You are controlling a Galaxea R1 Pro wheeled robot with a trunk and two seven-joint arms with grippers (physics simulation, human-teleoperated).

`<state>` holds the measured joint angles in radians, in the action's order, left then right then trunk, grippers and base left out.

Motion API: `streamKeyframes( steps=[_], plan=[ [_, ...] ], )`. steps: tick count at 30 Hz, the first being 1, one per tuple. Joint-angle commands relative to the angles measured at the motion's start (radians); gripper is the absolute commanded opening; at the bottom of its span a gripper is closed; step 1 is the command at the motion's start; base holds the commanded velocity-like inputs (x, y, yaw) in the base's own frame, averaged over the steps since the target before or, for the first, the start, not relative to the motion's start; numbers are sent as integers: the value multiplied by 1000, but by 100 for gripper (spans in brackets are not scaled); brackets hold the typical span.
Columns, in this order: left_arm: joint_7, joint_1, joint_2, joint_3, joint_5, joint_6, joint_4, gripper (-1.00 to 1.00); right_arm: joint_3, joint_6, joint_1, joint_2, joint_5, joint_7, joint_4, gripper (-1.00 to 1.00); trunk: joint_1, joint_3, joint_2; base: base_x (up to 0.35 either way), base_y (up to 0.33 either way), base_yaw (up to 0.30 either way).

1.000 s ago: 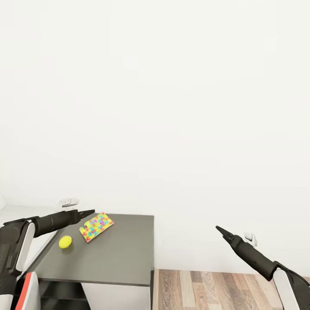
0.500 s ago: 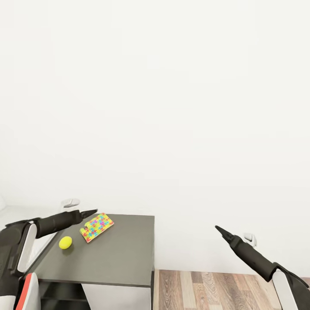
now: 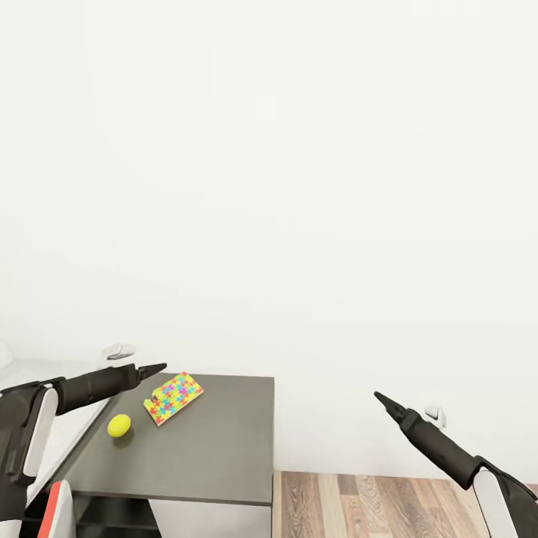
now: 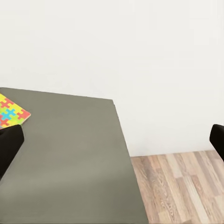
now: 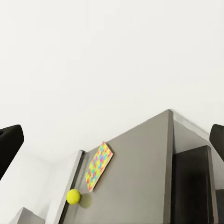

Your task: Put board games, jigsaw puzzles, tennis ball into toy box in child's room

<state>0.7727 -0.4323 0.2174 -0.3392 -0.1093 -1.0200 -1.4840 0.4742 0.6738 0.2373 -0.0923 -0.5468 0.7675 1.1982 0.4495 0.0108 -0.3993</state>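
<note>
Left gripper (image 3: pixel 158 367): fingers wide apart in the left wrist view, grasping nothing, raised above the far left part of the dark grey table section (image 3: pixel 202 448). Right gripper (image 3: pixel 379 397): fingers likewise spread and empty, held over the wooden floor (image 3: pixel 373 501), well apart from the table. Jigsaw puzzle (image 3: pixel 172 397): flat on the table near its far edge. Tennis ball (image 3: pixel 119 425): near the puzzle, on the table's left side. White wall (image 3: pixel 299 187) behind.

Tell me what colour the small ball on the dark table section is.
The tennis ball is plain yellow-green, clearest in the head view.
</note>
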Motion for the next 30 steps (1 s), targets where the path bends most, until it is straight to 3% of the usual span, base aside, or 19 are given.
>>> streamKeyframes(
  steps=[1,9,30],
  plan=[
    [-4,0,0,0,-6,-8,0,100,1,7,0,0,-4,1,0,100,1,0,-1,101,125,0],
    [-13,0,-1,4,1,-6,1,100,-31,7,2,-2,-4,-3,1,100,1,0,-1,72,71,0],
    [-16,0,-1,6,2,10,7,100,-36,12,2,-3,-4,-35,0,100,1,-5,-1,59,35,0]
  ],
)
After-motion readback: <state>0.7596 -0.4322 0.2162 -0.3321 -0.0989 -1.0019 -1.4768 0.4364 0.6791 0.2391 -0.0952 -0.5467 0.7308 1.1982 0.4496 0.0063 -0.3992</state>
